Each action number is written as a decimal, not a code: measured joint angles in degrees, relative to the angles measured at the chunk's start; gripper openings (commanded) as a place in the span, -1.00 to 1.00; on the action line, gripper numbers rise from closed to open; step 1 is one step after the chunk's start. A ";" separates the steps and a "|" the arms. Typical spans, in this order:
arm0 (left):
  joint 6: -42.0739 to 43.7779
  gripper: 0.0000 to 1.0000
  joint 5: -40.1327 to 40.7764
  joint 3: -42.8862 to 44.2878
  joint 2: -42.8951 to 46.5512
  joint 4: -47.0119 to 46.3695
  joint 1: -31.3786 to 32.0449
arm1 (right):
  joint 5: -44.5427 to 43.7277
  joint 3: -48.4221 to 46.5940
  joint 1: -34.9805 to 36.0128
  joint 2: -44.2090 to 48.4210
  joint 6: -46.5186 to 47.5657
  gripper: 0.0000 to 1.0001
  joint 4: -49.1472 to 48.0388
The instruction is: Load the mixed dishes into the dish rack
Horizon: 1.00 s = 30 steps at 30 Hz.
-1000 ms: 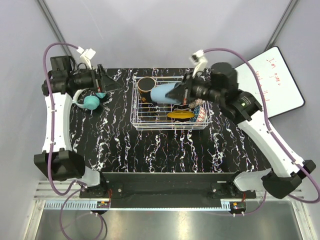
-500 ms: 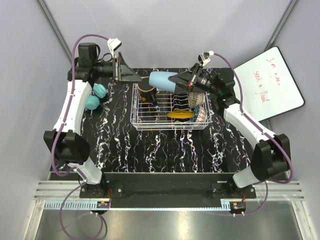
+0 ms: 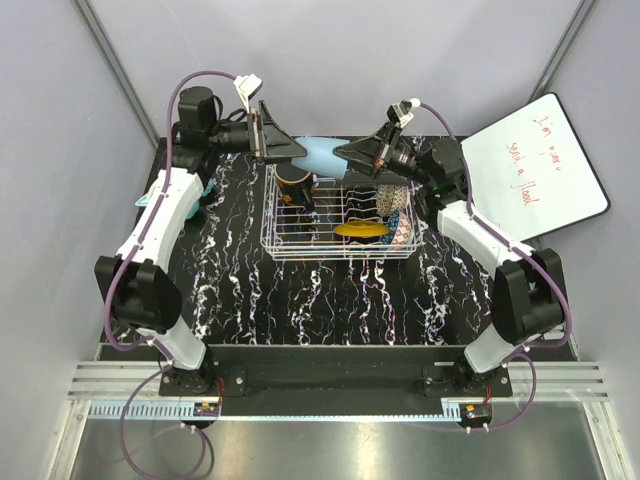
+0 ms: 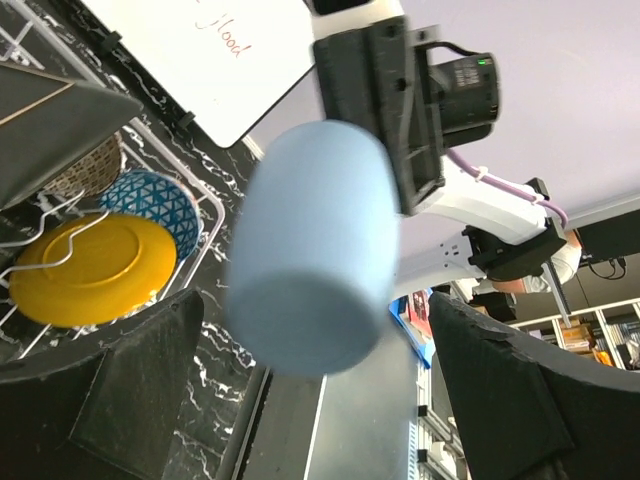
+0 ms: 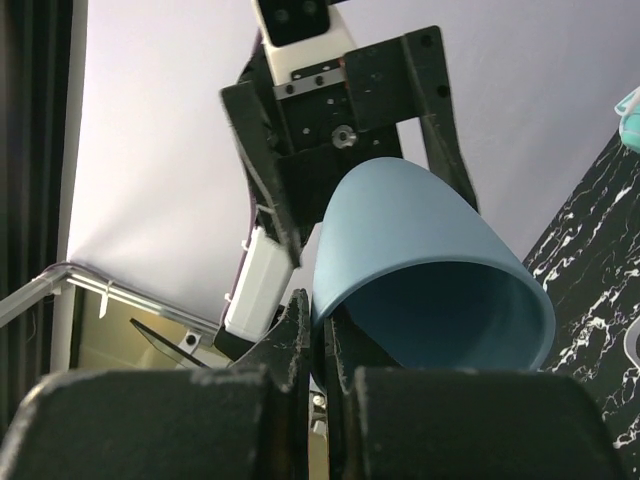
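right gripper [image 5: 320, 322] pinched on cup [image 5: 420, 250] rim | cup aloft above rack [image 3: 340, 257] far edge | left gripper [image 4: 315, 302] spread wide astride cup base, gripping nothing | rack, desk's far-middle: mug [image 3: 293, 170], yellow plate [image 4: 95, 270], blue bowl [image 4: 150, 205], mesh bowl [image 4: 85, 170]

whiteboard [image 3: 535, 165]: right of table [image 3: 240, 290] | teal headphones [image 3: 206, 186]: left edge

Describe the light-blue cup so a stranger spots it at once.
Find the white wire dish rack on the black marbled table. Above its far edge, the right claw pinches a sideways light-blue cup. Unlike the racked dishes, it hangs aloft.
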<state>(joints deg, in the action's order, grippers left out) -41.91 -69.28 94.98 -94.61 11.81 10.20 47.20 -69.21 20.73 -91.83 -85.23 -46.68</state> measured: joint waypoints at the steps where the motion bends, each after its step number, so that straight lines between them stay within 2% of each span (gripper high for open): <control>1: -0.42 0.98 0.22 0.00 0.00 -0.57 0.42 | 0.15 -0.02 0.00 -0.79 -0.50 -1.00 -0.79; 5: -1.70 0.89 2.32 0.02 -0.13 -2.56 1.55 | 0.46 -0.70 -0.07 -3.63 -3.30 -1.00 -4.96; 6: -1.97 0.79 2.56 -0.09 -0.15 -2.84 1.55 | 0.46 -0.92 -0.04 -4.26 -4.00 -1.00 -6.12; 8: -2.36 0.73 3.06 -0.76 -0.15 -4.02 1.66 | 0.42 -1.31 0.15 -5.46 -5.51 -1.00 -8.52; 13: -3.04 0.72 3.80 -2.25 -0.17 -5.07 2.32 | 0.20 -2.47 0.92 -8.70 -8.74 -1.00 -13.88; 15: -3.17 0.61 4.04 -2.49 -0.17 -5.16 2.34 | -0.07 -3.39 1.46 -10.10 -9.70 -1.00 -15.26; 16: -3.19 0.36 4.20 -2.51 -0.17 -5.11 2.34 | -0.15 -3.76 1.75 -10.49 -9.97 -1.00 -15.61; 18: -3.30 0.09 4.55 -2.54 -0.20 -5.05 2.32 | -0.24 -4.57 2.25 -11.21 -10.69 -1.00 -16.65; 19: -3.67 -0.32 4.37 -2.58 -0.22 -5.29 2.23 | -0.44 -4.72 2.34 -11.28 -10.64 -1.00 -16.79; 21: -4.17 -0.66 4.39 -2.58 -0.22 -5.55 2.23 | -0.70 -4.79 2.43 -11.41 -10.62 -1.00 -17.14; 22: -4.48 -1.00 4.37 -2.58 -0.22 -5.66 2.23 | -0.76 -4.79 2.43 -11.45 -10.67 -1.00 -17.25; 23: -4.59 -1.00 4.42 -2.58 -0.24 -5.73 2.21 | -0.81 -4.79 2.43 -11.56 -11.06 -1.00 -17.53; 24: -4.57 -1.00 4.39 -2.58 -0.26 -5.79 2.21 | -0.83 -4.81 2.43 -11.72 -11.28 -0.95 -17.84; 25: -4.57 -1.00 4.44 -2.58 -0.26 -5.84 2.21 | -0.85 -4.81 2.43 -11.89 -11.67 -0.53 -18.16; 29: -4.39 -1.00 3.74 -2.71 -0.28 -5.44 1.90 | 0.00 -4.76 2.40 -12.02 -12.63 -0.16 -17.20; 30: -3.37 -1.00 3.50 -2.71 -0.26 -4.87 1.62 | 0.57 -4.57 2.14 -12.02 -12.66 0.00 -16.65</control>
<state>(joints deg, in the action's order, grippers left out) -45.28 -65.78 92.27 -94.87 6.94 11.81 47.77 -73.78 22.87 -103.85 -97.89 -63.33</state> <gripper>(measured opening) 0.693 0.345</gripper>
